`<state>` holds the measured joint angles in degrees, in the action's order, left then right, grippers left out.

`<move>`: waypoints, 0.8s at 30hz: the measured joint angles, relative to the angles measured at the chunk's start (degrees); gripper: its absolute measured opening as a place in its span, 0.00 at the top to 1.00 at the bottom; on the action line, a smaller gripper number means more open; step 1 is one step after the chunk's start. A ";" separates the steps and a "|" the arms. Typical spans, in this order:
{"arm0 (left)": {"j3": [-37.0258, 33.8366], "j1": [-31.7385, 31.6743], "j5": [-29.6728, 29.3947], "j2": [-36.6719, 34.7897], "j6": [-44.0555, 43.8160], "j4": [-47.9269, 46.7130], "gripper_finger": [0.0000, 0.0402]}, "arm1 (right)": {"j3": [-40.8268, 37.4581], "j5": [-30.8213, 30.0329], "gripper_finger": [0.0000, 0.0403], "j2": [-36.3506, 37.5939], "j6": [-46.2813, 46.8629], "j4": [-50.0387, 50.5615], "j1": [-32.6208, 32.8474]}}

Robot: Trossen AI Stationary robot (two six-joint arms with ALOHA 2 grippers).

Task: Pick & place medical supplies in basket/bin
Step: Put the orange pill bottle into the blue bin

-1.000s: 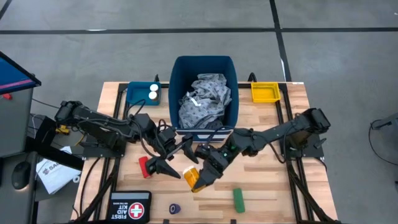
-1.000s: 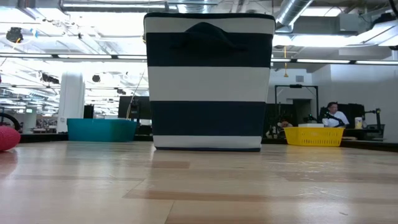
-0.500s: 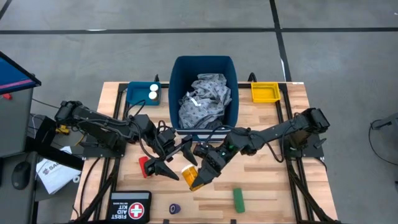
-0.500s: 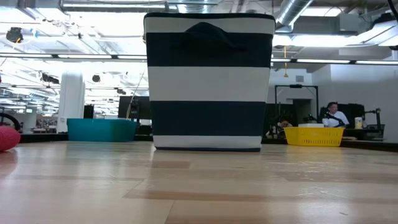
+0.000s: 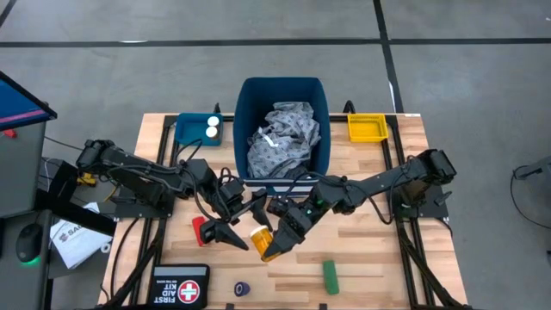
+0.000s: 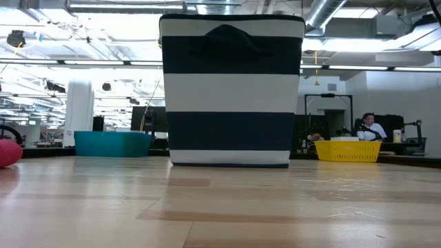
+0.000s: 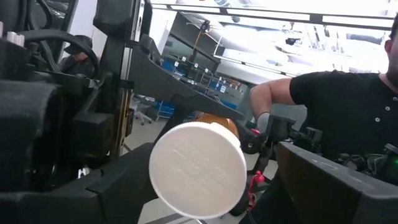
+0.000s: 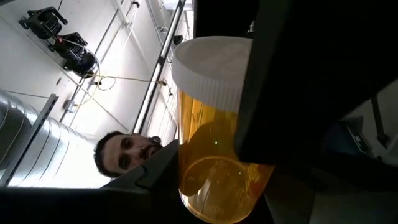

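Note:
An orange bottle [image 5: 265, 243] with a white cap [image 7: 198, 169] sits in my right gripper [image 5: 274, 243], which is shut on it near the table's middle. My left gripper [image 5: 241, 220] is open, and its fingers stand on either side of the cap end. The dark blue bin [image 5: 282, 103] holds the grey gown [image 5: 284, 138]. Two white bottles [image 5: 212, 127] lie in the teal tray [image 5: 188, 131]. The yellow tray [image 5: 366, 127], a red cylinder [image 5: 200, 229], a green cylinder [image 5: 331, 277] and a dark blue roll [image 5: 243, 289] rest on the table. Neither gripper shows in the low view. My right gripper pinches the orange bottle's body [image 8: 211, 143] between its two fingers [image 8: 292, 81], which lie across it. The bottle lies about level, its white cap [image 5: 258, 232] pointing at my left gripper. Whether my left gripper touches the cap, I cannot tell.
The black FIRST AID KIT pouch [image 5: 181, 285] lies at the near edge. The bin [image 6: 232, 89] stands just beyond both grippers. A person in a black shirt [image 7: 336, 106] shows beyond the table. Bare wood [image 5: 370, 250] lies near and right of the grippers.
My right gripper has carried the orange bottle a short way toward the table's left and far side, closer to my left gripper. The bottle's white cap now sits between the left fingers.

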<state>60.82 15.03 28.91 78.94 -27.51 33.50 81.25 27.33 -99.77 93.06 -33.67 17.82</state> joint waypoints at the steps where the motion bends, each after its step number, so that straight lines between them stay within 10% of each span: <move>1: 0.00 -0.01 -0.04 0.00 0.00 -0.02 0.21 | 0.00 -0.05 0.52 0.00 -0.07 -0.01 0.00; 24: -0.02 0.37 0.13 0.00 -0.24 1.08 0.44 | -0.03 -0.49 0.52 0.01 -0.07 0.09 -0.05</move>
<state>60.80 15.40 29.04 78.94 -27.74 34.58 81.22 26.84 -99.76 92.99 -33.58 17.78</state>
